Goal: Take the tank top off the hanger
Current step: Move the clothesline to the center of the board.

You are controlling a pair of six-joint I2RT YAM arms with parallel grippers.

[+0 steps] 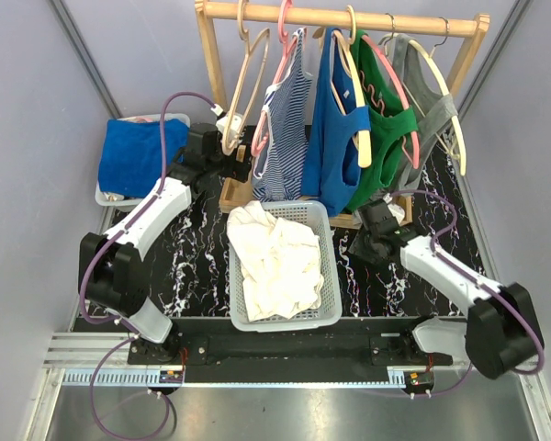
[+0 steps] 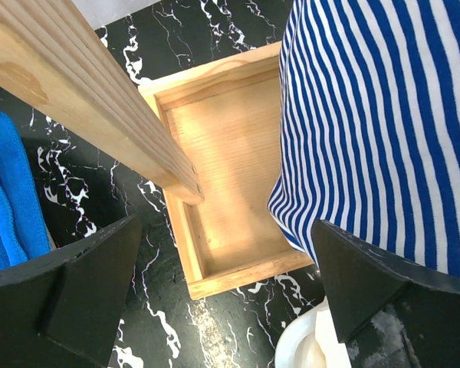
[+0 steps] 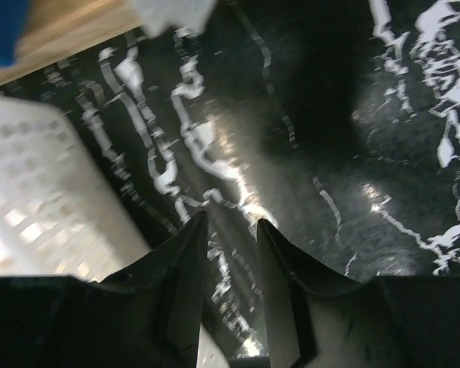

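Note:
A blue-and-white striped tank top hangs on a pink hanger from the wooden rail. My left gripper stands wide open just left of the top's lower hem, well above the rack's wooden base tray, with nothing between its fingers. My right gripper hovers over the black marble table below the green top. Its jaws are narrowly parted, with only the table showing between them.
A blue top, a green top and a grey top hang to the right. A bare wooden hanger hangs to the left. The rack's post is close to my left fingers. A white basket holds white clothes. A bin holds blue cloth.

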